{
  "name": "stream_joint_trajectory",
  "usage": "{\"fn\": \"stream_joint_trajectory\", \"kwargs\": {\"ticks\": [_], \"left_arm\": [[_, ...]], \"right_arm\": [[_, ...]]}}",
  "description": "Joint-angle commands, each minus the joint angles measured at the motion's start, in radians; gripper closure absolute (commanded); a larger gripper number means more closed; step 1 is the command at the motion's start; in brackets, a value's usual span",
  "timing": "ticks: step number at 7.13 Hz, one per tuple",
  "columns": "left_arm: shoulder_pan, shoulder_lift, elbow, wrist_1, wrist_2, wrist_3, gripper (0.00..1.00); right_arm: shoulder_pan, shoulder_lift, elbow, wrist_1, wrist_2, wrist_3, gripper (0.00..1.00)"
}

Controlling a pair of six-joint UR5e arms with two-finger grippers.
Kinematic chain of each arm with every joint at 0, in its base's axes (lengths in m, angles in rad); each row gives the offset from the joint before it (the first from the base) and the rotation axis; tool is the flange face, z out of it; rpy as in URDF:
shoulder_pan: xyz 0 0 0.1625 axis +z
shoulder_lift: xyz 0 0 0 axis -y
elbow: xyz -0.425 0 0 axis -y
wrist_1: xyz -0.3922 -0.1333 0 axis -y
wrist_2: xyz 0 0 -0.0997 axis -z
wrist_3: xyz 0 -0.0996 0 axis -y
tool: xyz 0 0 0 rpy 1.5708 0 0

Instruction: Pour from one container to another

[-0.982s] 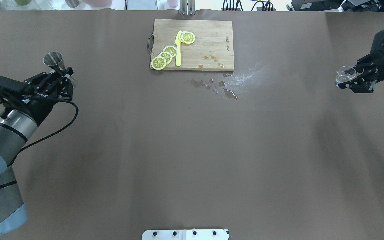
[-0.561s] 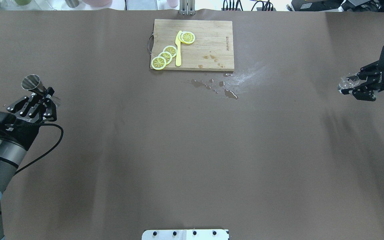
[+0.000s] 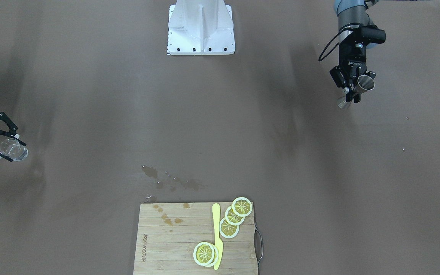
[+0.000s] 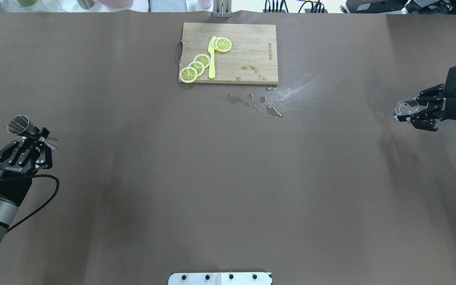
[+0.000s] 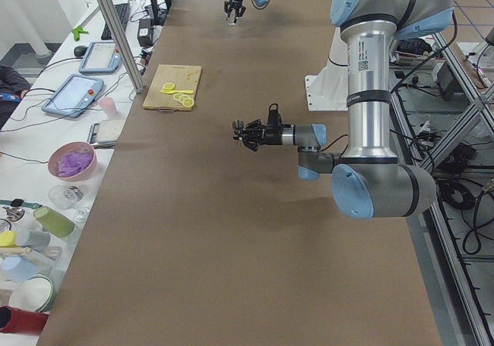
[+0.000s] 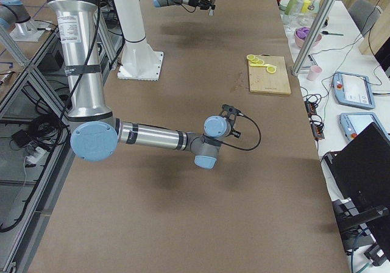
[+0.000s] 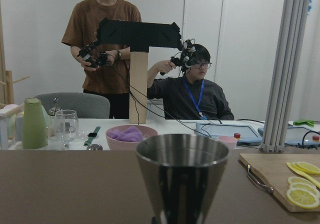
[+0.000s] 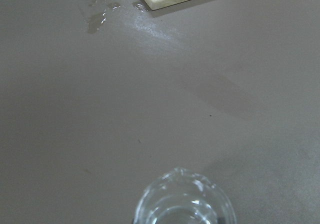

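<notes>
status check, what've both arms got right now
Left end effector shut on jigger. Right end effector shut on glass. Containers at opposite table ends. Spill near cutting board.

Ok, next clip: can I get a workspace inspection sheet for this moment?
Surface: brown table cover, with a wet spill beside the cutting board.
Job's things: metal jigger and clear glass, both held off the table, far apart.
Clutter: lemon slices and yellow knife on the board.
Tools: left tool shut on jigger; right tool shut on glass.
Cables: black cable loops from the left wrist.
Surroundings: standing person, seated person, pink bowl.
</notes>
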Motion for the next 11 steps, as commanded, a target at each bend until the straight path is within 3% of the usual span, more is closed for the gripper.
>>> {"fn": "stream_joint_trajectory", "kwargs": {"ticks": [1, 6, 11], "left_arm": [[0.068, 0.005, 0.035, -0.001, 0.079, -0.084, 1.0], [0.073, 0.048, 0.147, 0.002, 0.147, -0.172, 1.0], [0.056, 0.055, 0.143, 0.037, 0.133, -0.17, 1.0]], "right_arm": [[-0.035, 0.001, -0.009, 0.036, -0.036, 0.053, 1.0], [-0.111, 0.004, -0.035, 0.072, -0.089, 0.053, 1.0], [-0.12, 0.004, -0.046, 0.072, -0.089, 0.055, 1.0]]}}
